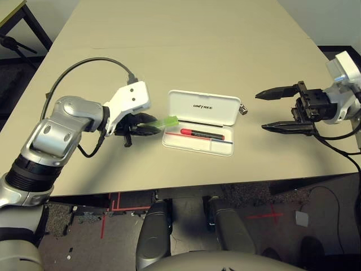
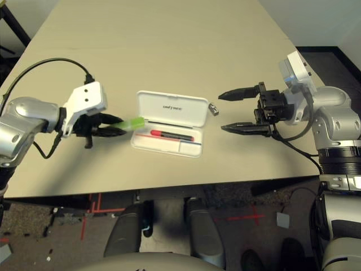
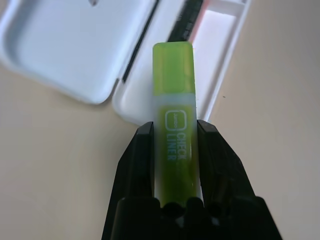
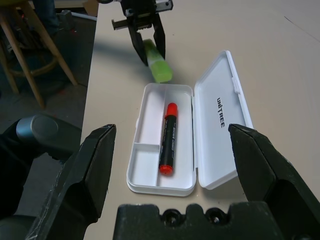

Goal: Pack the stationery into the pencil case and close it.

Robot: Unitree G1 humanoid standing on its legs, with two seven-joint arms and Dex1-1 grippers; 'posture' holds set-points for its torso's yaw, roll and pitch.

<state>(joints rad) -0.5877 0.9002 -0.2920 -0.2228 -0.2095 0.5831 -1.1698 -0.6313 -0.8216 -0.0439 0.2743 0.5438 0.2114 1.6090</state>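
The left gripper's (image 3: pixel 175 122) two black fingers are partly open, pinching a light-green Check Liner highlighter (image 3: pixel 175 145) by its barrel, one finger on each side; its capped end points at the left end of the white UNITREE pencil case (image 1: pixel 186 145), left of centre in the left eye view. The right gripper (image 1: pixel 260 111) is at the right of that view, its fingers spread wide with nothing between them, pointing at the case from the other side.

The case lies open on the table (image 1: pixel 141 169), its lid (image 1: pixel 194 116) raised on the far side; inside, a red-capped black marker (image 1: pixel 203 134) lies lengthwise in the long compartment nearest the hinge; a thin white divider (image 1: pixel 224 141) runs lengthwise on its near side; a small silver-and-black piece (image 1: pixel 243 109) sits just beside the lid's right edge; a wooden stool (image 4: pixel 37 55) stands upper left in the right wrist view.
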